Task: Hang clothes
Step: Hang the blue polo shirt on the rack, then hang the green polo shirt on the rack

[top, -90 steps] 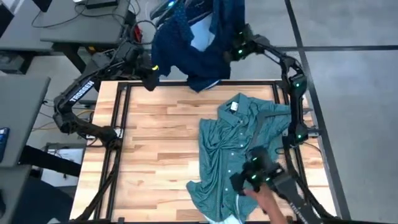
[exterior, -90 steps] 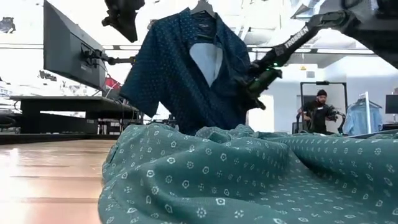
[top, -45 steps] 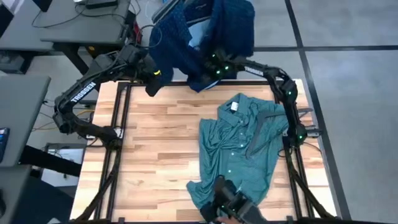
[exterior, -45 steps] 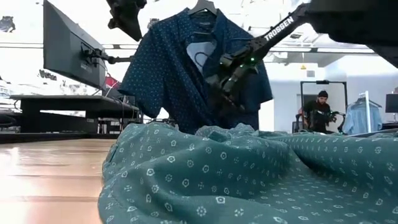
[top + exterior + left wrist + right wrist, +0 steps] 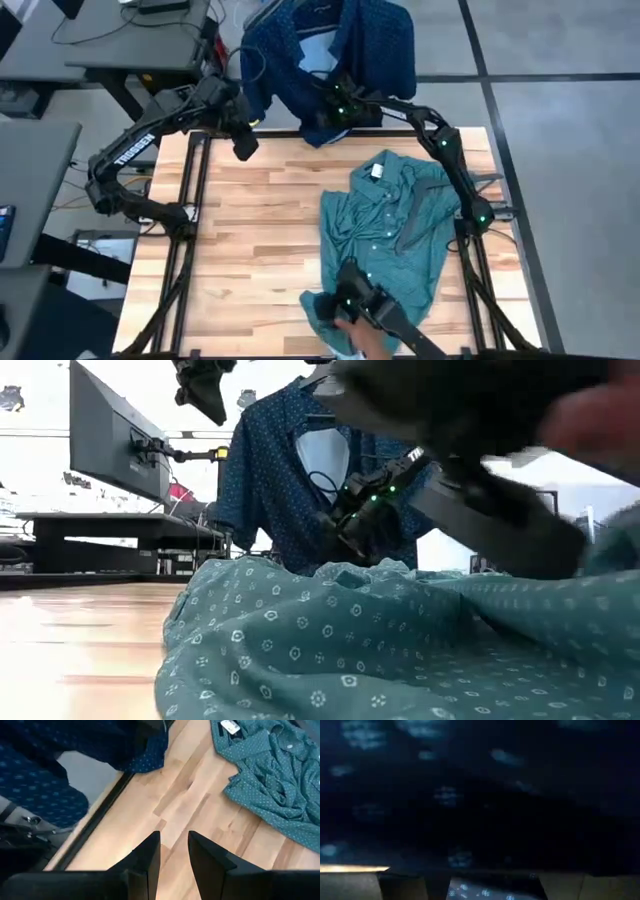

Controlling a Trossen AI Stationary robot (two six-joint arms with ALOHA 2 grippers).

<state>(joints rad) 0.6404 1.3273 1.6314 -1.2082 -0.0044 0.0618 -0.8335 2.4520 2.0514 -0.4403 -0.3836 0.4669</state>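
1. While my right gripper (image 5: 335, 108) presses into the hung navy shirt (image 5: 370, 45) beyond the table (image 5: 260, 230), its jaws' state is unreadable.
2. Left gripper (image 5: 243, 148), jaws narrowly parted and empty, hovers beside that shirt.
3. Teal shirt (image 5: 385, 225) lies near that shirt; smooth gently, avoid dislodging.

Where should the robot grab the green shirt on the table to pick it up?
Probably the collar of the teal-green shirt, coming straight down from above. The shirt lies crumpled flat on the table, and the collar with its white tag faces up at the far end, bunched thick enough to pinch. The left hand hangs empty nearby.
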